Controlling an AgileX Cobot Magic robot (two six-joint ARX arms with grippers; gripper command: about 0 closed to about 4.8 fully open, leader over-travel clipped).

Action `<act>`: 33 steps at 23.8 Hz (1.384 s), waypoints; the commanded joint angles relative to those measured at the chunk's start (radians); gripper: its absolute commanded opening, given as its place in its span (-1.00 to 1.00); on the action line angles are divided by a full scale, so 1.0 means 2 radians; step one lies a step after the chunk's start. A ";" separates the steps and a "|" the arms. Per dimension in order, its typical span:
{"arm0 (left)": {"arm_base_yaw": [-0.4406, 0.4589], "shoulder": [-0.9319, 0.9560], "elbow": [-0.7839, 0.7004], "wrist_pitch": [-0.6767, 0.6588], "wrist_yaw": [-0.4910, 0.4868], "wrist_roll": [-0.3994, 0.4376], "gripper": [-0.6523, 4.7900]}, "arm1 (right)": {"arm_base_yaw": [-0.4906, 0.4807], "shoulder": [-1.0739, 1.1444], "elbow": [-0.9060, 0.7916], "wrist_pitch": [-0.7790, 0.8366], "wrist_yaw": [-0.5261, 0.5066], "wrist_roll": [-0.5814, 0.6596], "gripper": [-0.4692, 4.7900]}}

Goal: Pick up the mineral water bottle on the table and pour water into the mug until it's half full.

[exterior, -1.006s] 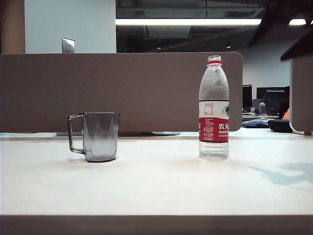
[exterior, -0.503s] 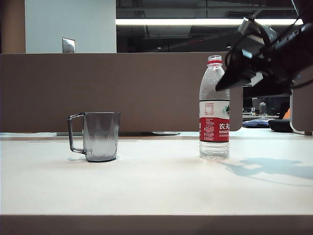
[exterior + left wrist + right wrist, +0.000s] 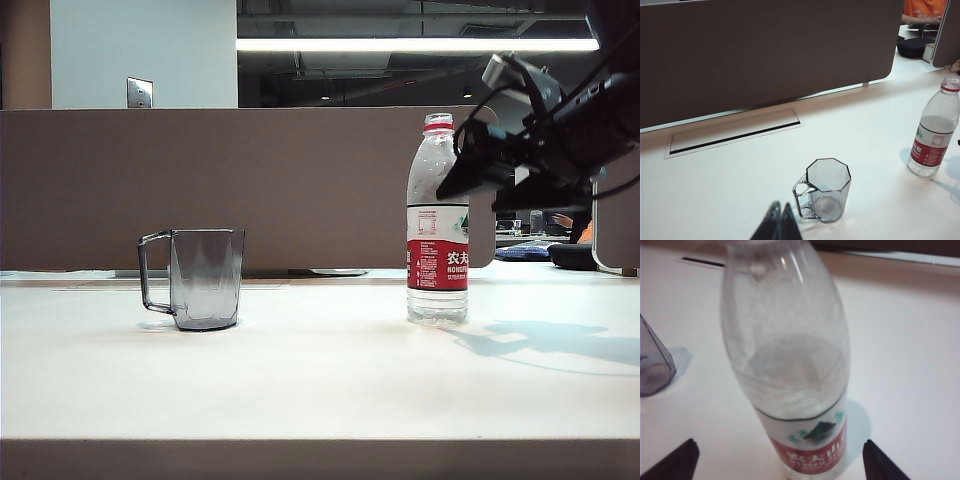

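The mineral water bottle [image 3: 437, 230] [image 3: 935, 135] [image 3: 790, 365] stands upright on the white table [image 3: 320, 370], right of centre, with water [image 3: 790, 385] up to about the top of its label. The smoky-grey mug [image 3: 205, 278] [image 3: 827, 192] [image 3: 652, 362] stands to its left, handle facing away from the bottle. In the air just right of the bottle's upper half hangs my right gripper [image 3: 447, 188] [image 3: 779, 455], open; its fingertips [image 3: 682, 457] stand wide on either side of the bottle without touching it. My left gripper [image 3: 781, 212] is shut and empty, held high and well back from the mug.
A brown partition [image 3: 250, 180] runs along the table's far edge. A cable slot cover [image 3: 735, 132] lies flush in the table behind the mug. A dark bag [image 3: 912, 46] and a person in orange [image 3: 925, 7] are beyond the partition.
My right arm has swung in from the upper right and come down towards the bottle, its jaws still open. The bottle and the mug have not moved.
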 commanded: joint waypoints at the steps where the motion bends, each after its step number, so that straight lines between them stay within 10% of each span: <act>1: 0.000 0.000 0.004 0.008 0.002 0.002 -0.78 | 0.001 0.012 0.002 0.031 -0.001 -0.001 1.00; 33: 0.000 0.000 0.004 0.005 0.000 0.002 -0.78 | 0.014 0.151 0.070 0.150 0.004 0.026 1.00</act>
